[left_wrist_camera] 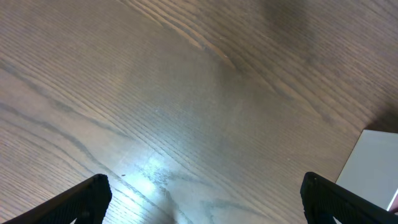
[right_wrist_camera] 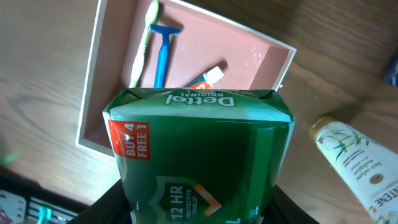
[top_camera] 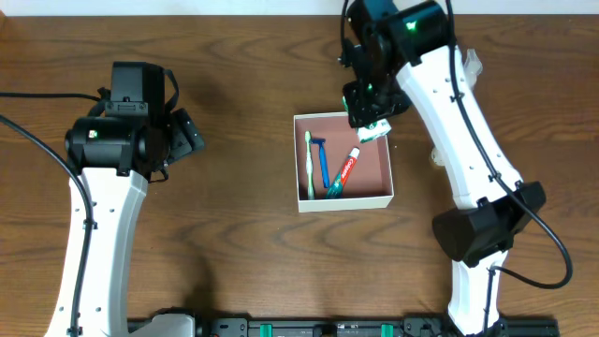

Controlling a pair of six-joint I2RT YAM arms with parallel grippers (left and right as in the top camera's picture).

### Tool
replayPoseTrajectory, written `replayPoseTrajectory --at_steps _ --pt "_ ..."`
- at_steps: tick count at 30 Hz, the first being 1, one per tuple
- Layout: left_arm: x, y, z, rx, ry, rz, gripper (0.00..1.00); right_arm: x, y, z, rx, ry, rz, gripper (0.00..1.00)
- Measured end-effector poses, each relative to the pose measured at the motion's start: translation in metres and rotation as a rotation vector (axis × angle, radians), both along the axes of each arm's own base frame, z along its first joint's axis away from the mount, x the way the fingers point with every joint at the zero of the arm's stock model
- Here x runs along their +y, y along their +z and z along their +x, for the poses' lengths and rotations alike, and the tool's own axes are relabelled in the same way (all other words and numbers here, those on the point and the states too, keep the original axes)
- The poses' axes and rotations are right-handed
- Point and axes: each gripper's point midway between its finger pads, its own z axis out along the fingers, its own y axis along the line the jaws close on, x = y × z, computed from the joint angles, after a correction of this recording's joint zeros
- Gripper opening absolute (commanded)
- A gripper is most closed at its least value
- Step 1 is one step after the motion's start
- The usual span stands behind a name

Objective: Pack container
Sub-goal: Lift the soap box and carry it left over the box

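The container (top_camera: 376,178) is a shallow white-walled box with a pinkish inside at the table's middle. In it lie a green toothbrush (top_camera: 310,159), a blue razor (top_camera: 323,164) and a red toothpaste tube (top_camera: 344,171). My right gripper (top_camera: 372,110) hangs over the box's far right corner, shut on a green Dettol soap pack (right_wrist_camera: 196,155). The right wrist view shows the pack above the box (right_wrist_camera: 249,59), with the toothbrush (right_wrist_camera: 143,43), razor (right_wrist_camera: 161,53) and toothpaste (right_wrist_camera: 208,78) beyond it. My left gripper (top_camera: 182,136) is open and empty over bare wood at the left (left_wrist_camera: 202,199).
A white bottle with a leaf label (right_wrist_camera: 354,155) lies on the wood beside the box. A blue object (right_wrist_camera: 392,68) shows at the right edge. One white wall of the box (left_wrist_camera: 373,168) reaches into the left wrist view.
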Motion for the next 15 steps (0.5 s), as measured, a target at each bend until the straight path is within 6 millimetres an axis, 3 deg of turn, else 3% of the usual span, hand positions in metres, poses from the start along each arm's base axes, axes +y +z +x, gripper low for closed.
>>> replayPoseTrajectory --at_steps 3,15 --pt "0.0 0.0 0.0 0.0 0.0 0.0 0.98 -0.004 0.001 0.005 -0.013 -0.073 -0.004 0.41" --pt "0.0 0.0 0.0 0.0 0.0 0.0 0.98 -0.012 -0.005 0.002 0.026 -0.215 -0.012 0.38"
